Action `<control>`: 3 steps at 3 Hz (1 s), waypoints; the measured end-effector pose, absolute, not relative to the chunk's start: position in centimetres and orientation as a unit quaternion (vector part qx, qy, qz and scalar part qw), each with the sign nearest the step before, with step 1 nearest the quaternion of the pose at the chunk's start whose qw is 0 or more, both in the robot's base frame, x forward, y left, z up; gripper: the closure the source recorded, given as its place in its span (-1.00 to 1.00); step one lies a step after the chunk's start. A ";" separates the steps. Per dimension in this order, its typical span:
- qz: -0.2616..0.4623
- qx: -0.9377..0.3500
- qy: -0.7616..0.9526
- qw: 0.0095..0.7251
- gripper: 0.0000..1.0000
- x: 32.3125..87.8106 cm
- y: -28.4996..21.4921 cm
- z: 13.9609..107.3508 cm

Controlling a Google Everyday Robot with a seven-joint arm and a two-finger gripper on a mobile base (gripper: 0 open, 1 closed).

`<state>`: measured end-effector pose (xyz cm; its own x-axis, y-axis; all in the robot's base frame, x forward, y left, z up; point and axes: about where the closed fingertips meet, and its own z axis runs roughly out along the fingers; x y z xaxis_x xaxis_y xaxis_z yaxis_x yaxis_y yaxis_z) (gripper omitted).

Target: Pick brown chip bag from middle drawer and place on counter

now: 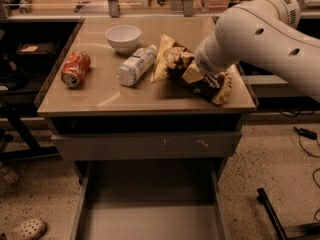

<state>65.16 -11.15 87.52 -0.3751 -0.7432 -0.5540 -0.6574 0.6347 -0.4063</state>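
The brown chip bag (174, 60) lies on the beige counter (100, 96), right of centre, with one pale yellow end pointing to the back and the other near the right edge. My gripper (192, 75) is down on the middle of the bag, mostly hidden under my white arm (260, 34), which comes in from the right. The middle drawer (150, 206) is pulled out below the counter, and its grey floor is bare.
On the counter are an orange soda can (76, 69) on its side at the left, a plastic bottle (136, 65) lying beside the bag, and a white bowl (123, 37) at the back. A grey drawer front (150, 145) with pale scratches sits above the open drawer. Cables lie on the floor at the right.
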 end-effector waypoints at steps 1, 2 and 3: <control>-0.059 -0.423 0.827 0.365 -1.00 65.2 -11.2 87.5; -0.059 -0.423 0.827 0.365 -1.00 65.2 -11.2 87.5; -0.077 -0.399 0.834 0.374 -1.00 64.3 -13.4 90.8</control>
